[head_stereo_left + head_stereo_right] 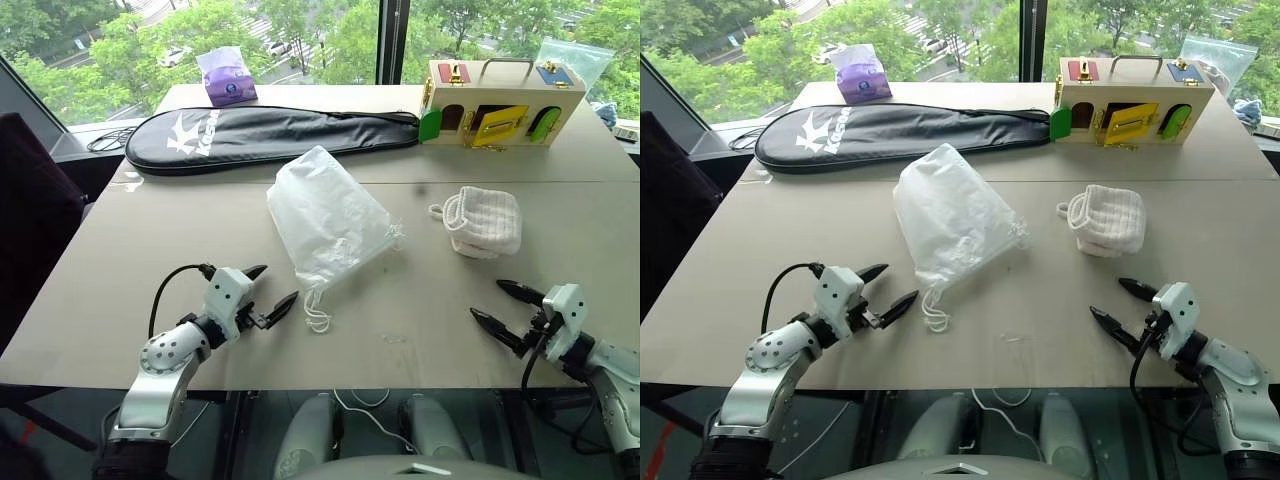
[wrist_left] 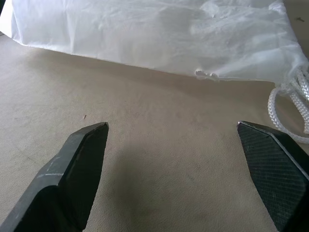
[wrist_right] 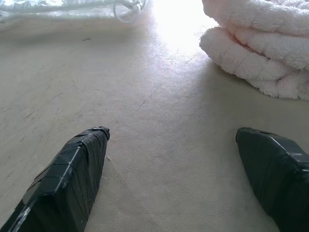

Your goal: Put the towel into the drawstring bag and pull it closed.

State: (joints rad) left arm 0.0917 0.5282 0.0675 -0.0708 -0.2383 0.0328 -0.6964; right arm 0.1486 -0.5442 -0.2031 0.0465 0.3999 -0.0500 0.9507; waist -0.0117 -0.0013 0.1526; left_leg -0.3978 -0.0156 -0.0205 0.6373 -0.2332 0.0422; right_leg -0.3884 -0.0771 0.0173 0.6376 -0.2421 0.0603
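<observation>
The drawstring bag [image 2: 159, 34] runs off the left wrist view's edges, so its full outline is lost there, and its cord [image 2: 289, 104] is cut at the frame's side. The bag is crumpled, and whether its mouth is gathered or slack cannot be told. The towel [image 3: 260, 48] is clipped by the right wrist view's edge; its looped edge is out of that frame. Behind the wooden box [image 1: 500, 100] a clear plastic bag [image 1: 570, 55] is partly hidden. The print on the purple pack [image 1: 228, 78] is too small to read.
</observation>
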